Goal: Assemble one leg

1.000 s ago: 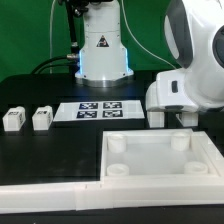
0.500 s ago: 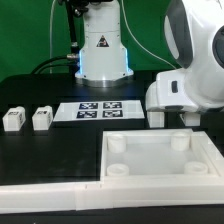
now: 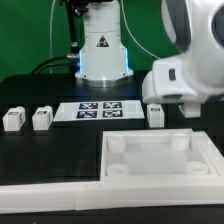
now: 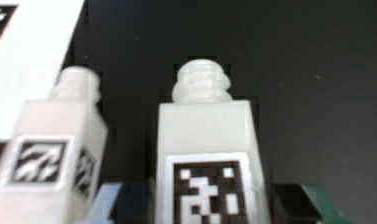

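The leg [image 3: 155, 114], a small white tagged plastic block, stands at the exterior view's right beside the thin white marker board [image 3: 100, 109]; the white arm [image 3: 190, 75] has risen, its gripper [image 4: 211, 200] is over another block further right, pinch not discernible, lift possibly starting.

leg [image 4: 206, 150] base cropped, end effector [image 4: 211, 205] mostly hidden

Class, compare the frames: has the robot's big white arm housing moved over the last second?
Yes. The white arm housing has risen, away from the flat white marker board, uncovering more of the small white tagged leg block.
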### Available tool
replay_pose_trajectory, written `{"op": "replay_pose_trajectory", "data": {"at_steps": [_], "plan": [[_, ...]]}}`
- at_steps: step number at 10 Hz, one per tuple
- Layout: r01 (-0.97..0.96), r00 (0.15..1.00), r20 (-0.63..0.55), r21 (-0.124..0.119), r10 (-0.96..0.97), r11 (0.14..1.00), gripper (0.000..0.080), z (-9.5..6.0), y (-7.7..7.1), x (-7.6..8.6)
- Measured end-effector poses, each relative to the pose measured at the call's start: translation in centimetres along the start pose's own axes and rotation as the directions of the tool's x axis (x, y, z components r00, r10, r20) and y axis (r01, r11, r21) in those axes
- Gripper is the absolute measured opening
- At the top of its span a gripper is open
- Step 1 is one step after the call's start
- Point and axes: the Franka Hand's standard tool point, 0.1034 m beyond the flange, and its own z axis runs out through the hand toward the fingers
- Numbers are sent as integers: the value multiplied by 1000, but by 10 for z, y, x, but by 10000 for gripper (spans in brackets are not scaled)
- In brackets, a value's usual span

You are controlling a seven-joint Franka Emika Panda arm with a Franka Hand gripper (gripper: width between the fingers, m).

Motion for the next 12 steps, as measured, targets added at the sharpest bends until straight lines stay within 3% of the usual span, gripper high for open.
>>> {"op": "replay_pose_trajectory", "data": {"at_steps": [2, 3, 4, 5, 6, 8, 9, 10, 12], "plan": [[49, 998, -43, 9, -48, 999, 290, -42, 13, -13], [44, 992, -121, 14, -42, 999, 290, -71, 17, -21], [42, 969, -242, 2, -40, 999, 290, -89, 18, -25], [47, 950, -310, -2, -45, 999, 290, -98, 17, -27], [50, 900, -435, 6, -42, 999, 290, -103, 15, -18], [55, 810, -585, 8, -40, 998, 290, -103, 15, -19], [76, 740, -670, -3, -59, 997, 290, -111, 17, -14], [111, 685, -721, -38, -104, 993, 290, -134, 29, -11], [123, 581, -806, -52, -114, 991, 290, -190, 46, -6]]}}
